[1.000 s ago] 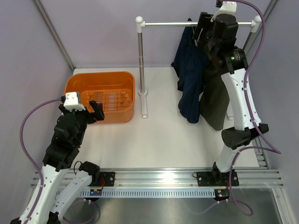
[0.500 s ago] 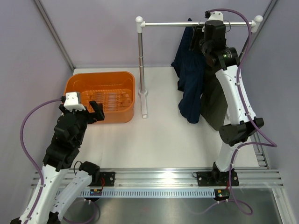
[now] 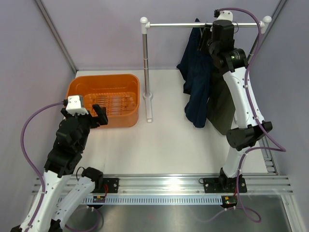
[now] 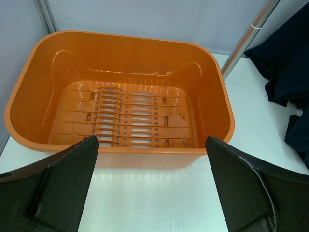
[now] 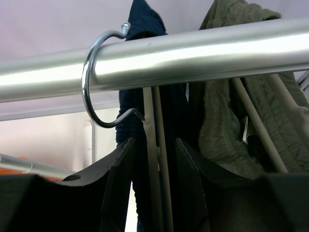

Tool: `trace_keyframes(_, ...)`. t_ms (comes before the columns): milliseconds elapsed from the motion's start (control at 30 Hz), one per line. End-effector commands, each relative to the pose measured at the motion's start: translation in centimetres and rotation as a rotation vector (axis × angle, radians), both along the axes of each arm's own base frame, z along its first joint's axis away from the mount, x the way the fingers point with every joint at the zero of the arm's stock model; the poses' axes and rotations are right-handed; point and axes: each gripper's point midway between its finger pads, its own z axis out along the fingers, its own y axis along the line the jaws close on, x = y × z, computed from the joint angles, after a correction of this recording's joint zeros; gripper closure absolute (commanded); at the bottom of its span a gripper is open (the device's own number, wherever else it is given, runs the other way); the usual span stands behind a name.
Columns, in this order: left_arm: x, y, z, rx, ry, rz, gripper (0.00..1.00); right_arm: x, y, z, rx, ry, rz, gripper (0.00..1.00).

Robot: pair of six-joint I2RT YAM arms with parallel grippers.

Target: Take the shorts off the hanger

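Two shorts hang beyond the right end effector (image 5: 153, 145): navy pair (image 5: 140, 29) left, olive pair (image 5: 227, 121) right. Its half-spread fingers, narrower than before, straddle the hanger (image 5: 148, 108). Left end effector (image 4: 150, 142) gapes wide.

Basket (image 3: 104, 76) left — shorts (image 3: 198, 92) on rail (image 3: 169, 24), right.

The right arm (image 3: 243, 99) reaches up and back, holding the right gripper (image 5: 154, 147) just beneath the rail (image 3: 178, 24) with its jaws partly apart, while the left arm (image 3: 67, 142) is folded low, well left of the rail, the left gripper (image 4: 150, 142) spread wide.
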Motion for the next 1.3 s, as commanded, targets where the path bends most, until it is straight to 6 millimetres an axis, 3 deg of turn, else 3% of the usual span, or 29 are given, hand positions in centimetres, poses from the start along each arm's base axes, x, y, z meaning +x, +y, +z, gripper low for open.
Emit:
trace_keyframes(0, 0.2, 0.1, 1.5, -0.015, -0.06, 0.008, 0.01, -0.3, -1.4, 1.7, 0.024, -0.057, -0.061, 0.52)
trace_keyframes(167, 0.2, 0.1, 1.5, -0.015, -0.06, 0.006, 0.01, 0.0, -1.3, 2.1, 0.037, -0.059, -0.051, 0.53)
trace_keyframes(267, 0.2, 0.1, 1.4, -0.014, -0.058, 0.006, 0.01, 0.4, -0.9, 0.9, 0.02, -0.014, -0.037, 0.54)
trace_keyframes(400, 0.1, 0.1, 1.5, -0.015, -0.061, 0.006, 0.01, 0.5, -0.6, 0.8, 0.024, -0.012, -0.017, 0.67)
trace_keyframes(467, 0.1, 0.1, 1.5, -0.014, -0.061, 0.006, 0.01, 0.6, -0.2, 0.5, 0.023, -0.005, 0.0, 0.68)
trace_keyframes(700, 0.1, 0.2, 1.5, -0.014, -0.063, 0.008, 0.01, 0.3, 0.3, 0.0, 0.02, 0.023, 0.037, 0.53)
trace_keyframes(867, 0.1, 0.2, 1.6, -0.015, -0.064, 0.008, 0.01, 0.5, 0.2, -0.9, 0.013, 0.041, 0.034, 0.52)
trace_keyframes(1133, 0.0, 0.2, 1.6, -0.015, -0.066, 0.009, 0.01, 0.8, 0.3, -0.9, 0.012, 0.048, 0.032, 0.76)
trace_keyframes(1267, 0.0, 0.3, 1.7, -0.017, -0.07, 0.011, 0.01, 0.6, 0.1, -0.4, 0.013, 0.036, 0.025, 1.0)
